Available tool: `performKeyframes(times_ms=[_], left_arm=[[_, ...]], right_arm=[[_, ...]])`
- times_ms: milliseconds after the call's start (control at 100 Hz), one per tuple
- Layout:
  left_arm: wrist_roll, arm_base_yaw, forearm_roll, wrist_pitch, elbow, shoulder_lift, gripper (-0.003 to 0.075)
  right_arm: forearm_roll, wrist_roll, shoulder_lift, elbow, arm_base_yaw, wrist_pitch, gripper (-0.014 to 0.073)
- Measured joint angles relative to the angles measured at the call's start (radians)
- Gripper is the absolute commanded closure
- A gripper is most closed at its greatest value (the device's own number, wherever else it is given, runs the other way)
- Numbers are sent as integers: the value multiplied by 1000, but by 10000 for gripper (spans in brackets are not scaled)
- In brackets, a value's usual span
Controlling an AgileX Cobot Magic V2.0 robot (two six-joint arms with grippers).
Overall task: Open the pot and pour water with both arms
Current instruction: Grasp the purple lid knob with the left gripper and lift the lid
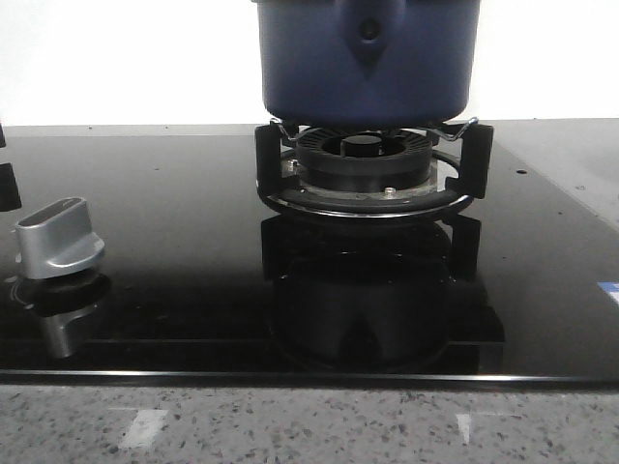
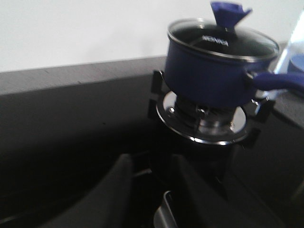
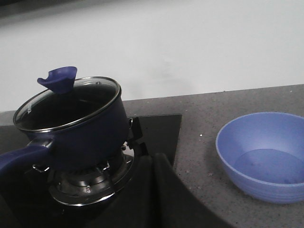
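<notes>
Both hands hang back from the pot, neither touching it. Left hand [image 2: 149,190] shows two dark fingers spread apart with a gap between them, the pot [image 2: 211,71] well ahead of it on the burner [image 2: 204,121]. Right hand [image 3: 153,190] has its fingers pressed close together, with the pot just beyond and to one side. A glass lid [image 3: 66,102] with a blue knob [image 3: 58,78] covers the pot, whose blue handle [image 2: 278,80] sticks out sideways. A blue bowl [image 3: 263,154] sits on the grey surface [image 3: 199,190] beside the black stovetop [image 1: 155,242]. A silver dial [image 1: 58,240] stands on the stovetop.
</notes>
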Motion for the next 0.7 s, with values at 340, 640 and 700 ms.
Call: performKeyframes(times_ms=[340,640,700], left_arm=[[129,-162,2,-77,-113,225,247],[162,-319,-15,-166,-293,437,249],[162,-343,-34,-167,-333,480,253]], right_arm=[[-4,-16,6,-19,0,70,158],[-6,-18,6,-19,0,84,158],[-6,-18,6,-19,0,87,158]])
